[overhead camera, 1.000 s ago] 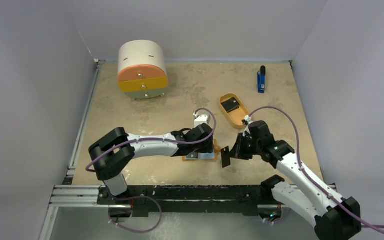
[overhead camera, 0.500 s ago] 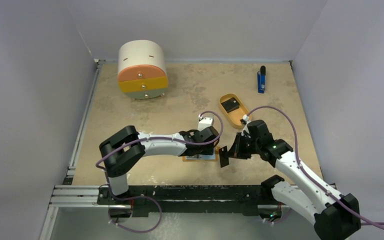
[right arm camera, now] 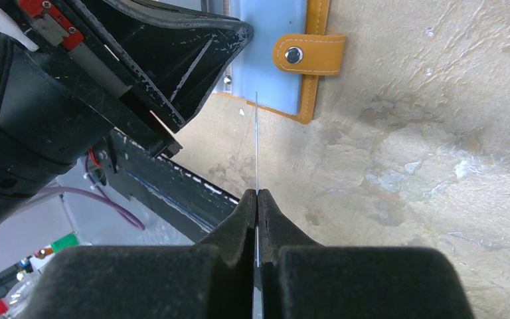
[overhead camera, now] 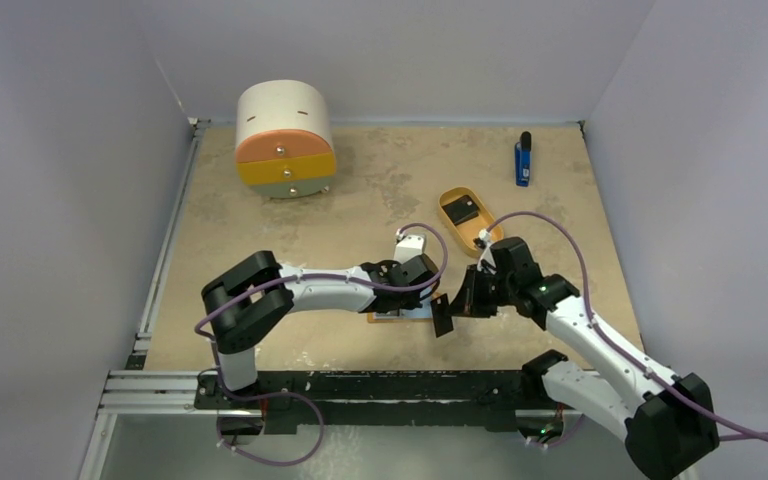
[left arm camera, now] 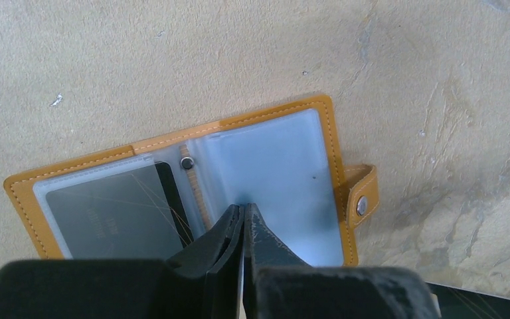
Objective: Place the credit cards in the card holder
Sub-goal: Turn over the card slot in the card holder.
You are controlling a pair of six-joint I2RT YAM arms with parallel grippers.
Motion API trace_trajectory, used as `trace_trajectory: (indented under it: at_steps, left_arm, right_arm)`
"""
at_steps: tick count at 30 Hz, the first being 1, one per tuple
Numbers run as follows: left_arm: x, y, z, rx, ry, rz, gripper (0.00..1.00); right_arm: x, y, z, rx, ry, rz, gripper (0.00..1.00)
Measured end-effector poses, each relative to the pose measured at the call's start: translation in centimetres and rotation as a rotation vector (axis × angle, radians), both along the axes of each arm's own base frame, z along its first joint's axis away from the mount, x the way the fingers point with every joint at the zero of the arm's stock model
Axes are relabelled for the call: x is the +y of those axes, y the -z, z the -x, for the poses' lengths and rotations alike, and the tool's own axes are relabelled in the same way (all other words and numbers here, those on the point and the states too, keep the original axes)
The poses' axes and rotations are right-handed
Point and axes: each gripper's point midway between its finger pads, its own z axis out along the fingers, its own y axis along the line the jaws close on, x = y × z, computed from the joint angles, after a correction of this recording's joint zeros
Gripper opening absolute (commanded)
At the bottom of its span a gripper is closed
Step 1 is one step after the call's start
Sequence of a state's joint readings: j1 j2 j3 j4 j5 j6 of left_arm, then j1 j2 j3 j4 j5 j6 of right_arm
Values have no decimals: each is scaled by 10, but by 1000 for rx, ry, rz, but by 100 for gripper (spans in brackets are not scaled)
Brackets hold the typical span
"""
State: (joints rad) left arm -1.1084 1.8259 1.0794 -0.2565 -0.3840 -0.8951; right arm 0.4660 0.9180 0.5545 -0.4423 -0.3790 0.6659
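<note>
Top external: card holder [overhead camera: 384,319] largely beneath the left gripper [overhead camera: 413,301].

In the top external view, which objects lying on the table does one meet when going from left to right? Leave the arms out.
First the round drawer cabinet, then the card holder, the oval tray, the blue-and-black stick.

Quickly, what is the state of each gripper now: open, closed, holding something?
Left gripper: closed, tips at the card holder; a grip cannot be told.
Right gripper: closed on a black credit card.
</note>
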Motion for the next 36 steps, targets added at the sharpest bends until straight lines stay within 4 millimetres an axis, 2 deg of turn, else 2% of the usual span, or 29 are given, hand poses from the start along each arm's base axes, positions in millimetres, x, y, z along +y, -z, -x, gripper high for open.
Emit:
trace_trajectory:
  at_steps: [4, 7, 10, 15, 17, 19, 26, 30, 36]
  left_arm:
    - [0, -1, -1, -4, -3, 2, 19]
    - [1, -6, 0, -8, -3, 13, 27]
    - [6, -22, 3, -16, -3, 30, 29]
    - [9, -68, 0, -72, -15, 107, 29]
    - [14, -76, -1, -92, -25, 114, 29]
    - [23, -72, 0, -98, -36, 96, 29]
    - [61, -25, 13, -53, -56, -52, 26]
    - [66, -11, 16, -37, -55, -91, 25]
    - [65, -10, 14, -43, -58, -88, 25]
  right_arm:
    - [3, 4, 1, 22, -16, -4, 0]
    - [3, 10, 1, 35, -17, 0, 0]
    - [3, 16, 2, 47, -17, 4, 0]
    - [3, 30, 4, 77, -17, 13, 0]
    - [3, 32, 3, 84, -15, 15, 0]
    - [4, 33, 2, 83, -13, 14, 0]
    - [2, 30, -1, 56, 3, 19, 0]
    - [1, 31, -1, 60, 3, 22, 0]
    - [0, 35, 2, 69, 4, 27, 0]
